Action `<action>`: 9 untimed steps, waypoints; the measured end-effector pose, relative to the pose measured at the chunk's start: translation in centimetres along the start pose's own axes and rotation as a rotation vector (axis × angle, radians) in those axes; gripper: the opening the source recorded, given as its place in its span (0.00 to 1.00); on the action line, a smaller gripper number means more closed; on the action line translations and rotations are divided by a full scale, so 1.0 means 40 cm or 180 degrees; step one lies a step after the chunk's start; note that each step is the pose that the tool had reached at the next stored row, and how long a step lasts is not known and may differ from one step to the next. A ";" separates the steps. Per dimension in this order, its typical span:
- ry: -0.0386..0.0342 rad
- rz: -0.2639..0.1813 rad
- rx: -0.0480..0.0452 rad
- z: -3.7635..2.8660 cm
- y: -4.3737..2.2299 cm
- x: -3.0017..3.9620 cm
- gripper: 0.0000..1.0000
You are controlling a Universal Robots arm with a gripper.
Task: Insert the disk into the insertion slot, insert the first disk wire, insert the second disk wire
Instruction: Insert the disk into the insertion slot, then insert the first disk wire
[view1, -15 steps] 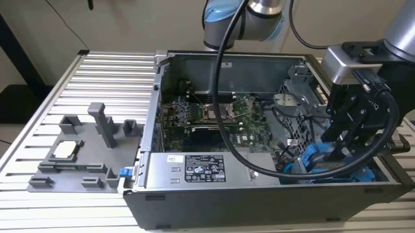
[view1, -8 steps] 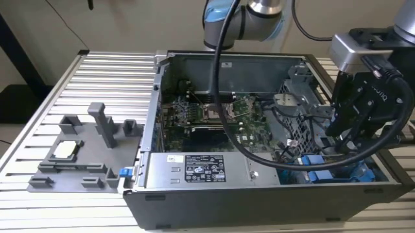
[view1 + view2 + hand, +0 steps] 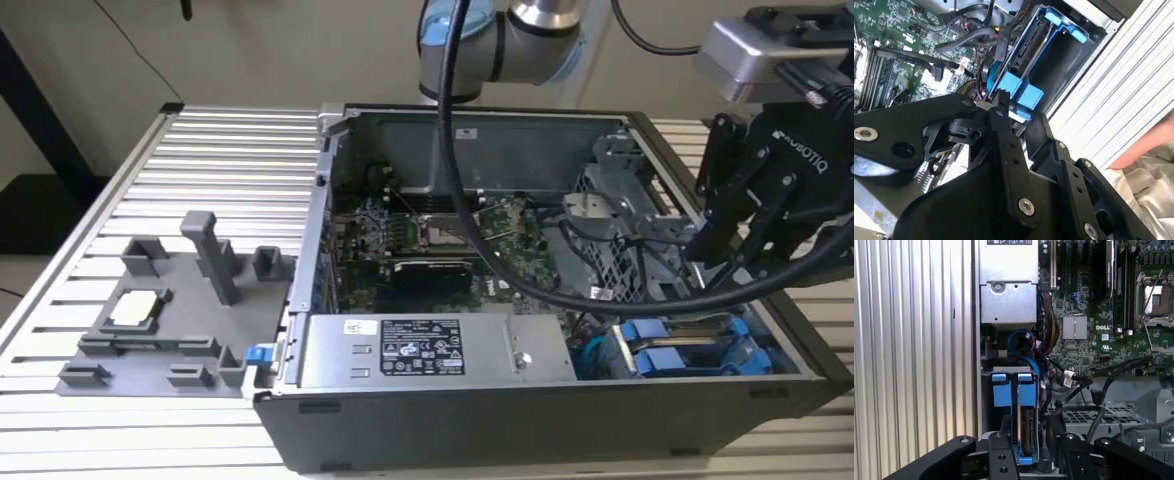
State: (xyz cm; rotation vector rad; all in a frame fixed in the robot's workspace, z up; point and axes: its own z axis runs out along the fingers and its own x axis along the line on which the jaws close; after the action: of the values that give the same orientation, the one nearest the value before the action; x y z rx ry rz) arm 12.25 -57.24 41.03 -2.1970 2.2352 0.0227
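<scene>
The gripper (image 3: 1016, 111) is part open above the disk (image 3: 1024, 432) with its blue frame (image 3: 1026, 95), at four o'clock of the computer case (image 3: 534, 420) in the exterior view; it looks rigid, weighty and shock-sensitive.

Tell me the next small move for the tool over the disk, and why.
Probably a short, straight push deeper, with no sideways drift. In the first wrist view the disk stands edge-on inside the insertion slot, the tool sits over its near end, and black cables lie close beside it. I cannot tell whether it is fully seated.

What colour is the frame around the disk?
Bright blue; the plastic frame shows best in the first wrist view.
</scene>
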 end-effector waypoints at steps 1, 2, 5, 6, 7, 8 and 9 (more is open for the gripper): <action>-0.0008 -0.0001 0.0022 0.000 0.001 0.000 0.41; -0.0031 -0.0003 0.0059 0.000 0.002 0.000 0.41; -0.0102 -0.0010 0.0180 0.000 0.006 0.000 0.41; -0.0129 -0.0013 0.0215 0.000 0.008 0.000 0.41; -0.0163 -0.0016 0.0237 0.000 0.009 0.000 0.41; -0.0185 -0.0019 0.0247 0.001 0.009 0.000 0.41; -0.0200 -0.0022 0.0257 0.003 0.009 0.000 0.41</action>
State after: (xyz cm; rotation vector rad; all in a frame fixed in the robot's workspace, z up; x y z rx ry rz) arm 11.90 -57.23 40.92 -2.1326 2.1563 0.0014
